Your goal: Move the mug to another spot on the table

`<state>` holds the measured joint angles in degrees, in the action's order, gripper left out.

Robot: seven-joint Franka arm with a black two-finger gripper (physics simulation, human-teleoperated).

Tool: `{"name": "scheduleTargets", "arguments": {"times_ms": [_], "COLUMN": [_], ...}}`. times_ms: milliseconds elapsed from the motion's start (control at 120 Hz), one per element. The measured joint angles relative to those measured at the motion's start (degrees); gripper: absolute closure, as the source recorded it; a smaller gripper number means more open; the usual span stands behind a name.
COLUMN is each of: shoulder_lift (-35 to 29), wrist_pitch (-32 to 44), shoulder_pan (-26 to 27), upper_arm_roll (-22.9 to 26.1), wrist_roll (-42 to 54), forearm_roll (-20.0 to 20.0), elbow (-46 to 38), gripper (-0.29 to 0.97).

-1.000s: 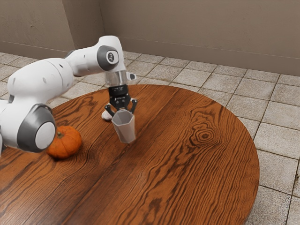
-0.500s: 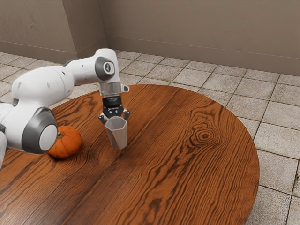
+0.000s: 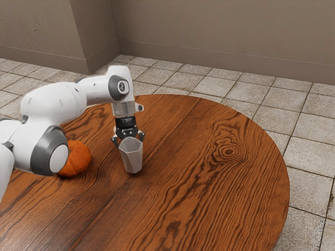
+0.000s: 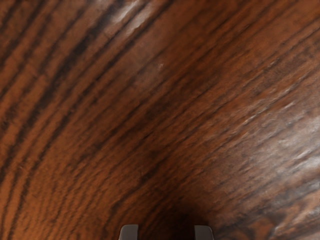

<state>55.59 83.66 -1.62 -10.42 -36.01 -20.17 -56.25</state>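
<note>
A pale grey faceted mug (image 3: 131,156) stands upright on the round wooden table (image 3: 220,172), toward the exterior view's left of its middle; its base is at or just above the wood. My black gripper (image 3: 128,138) points straight down onto the mug's rim, one finger on each side, shut on it. In the wrist view two pale fingertips (image 4: 129,232) frame a dark shadow on the wood grain of the table (image 4: 160,100).
An orange pumpkin (image 3: 77,157) lies on the table to the exterior view's left of the mug, partly behind my arm's elbow (image 3: 49,151). The tabletop stretches wide toward the exterior view's right, and tiled floor (image 3: 293,104) surrounds it.
My gripper has carried the mug down and toward the table's near side, slightly to the exterior view's left. The pumpkin has stayed put.
</note>
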Motion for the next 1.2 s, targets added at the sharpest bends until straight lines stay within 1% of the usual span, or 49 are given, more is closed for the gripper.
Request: {"name": "scheduleTargets", "arguments": {"times_ms": [158,233,292,367,500,567,675,800,983,1033,1100,1200], "shoulder_lift": [0.7,1.0,1.3,1.4,1.4,1.4,1.2,-0.1,-3.6,-5.7,-11.5,-20.7], "wrist_pitch": [0.8,1.3,1.6,2.1,3.1,3.5,3.9,4.1,4.3,4.3,4.3,4.4], "shoulder_pan": [-0.1,-0.2,-0.2,-0.2,-0.5,-0.6,-0.7,-1.0,-2.3,-2.3,-2.0,-0.9], "upper_arm_roll": [0.0,0.0,0.0,-0.1,-0.1,-0.1,0.0,0.1,0.5,0.5,0.9,2.9], "wrist_roll": [-0.2,-0.2,-0.3,-0.3,0.0,0.4,1.0,1.7,3.0,4.0,5.7,8.9], "forearm_roll": [0.0,0.0,0.1,0.0,-0.4,-0.5,-0.7,-0.7,-1.9,-2.3,-2.2,-0.6], "elbow": [0.0,0.0,0.0,0.0,-0.1,-0.2,-0.2,-0.1,-0.8,-2.5,-8.3,-16.4], "gripper": [0.77,0.79,0.76,0.65,0.39,0.28,0.17,0.09,0.04,0.03,0.02,0.01]}}
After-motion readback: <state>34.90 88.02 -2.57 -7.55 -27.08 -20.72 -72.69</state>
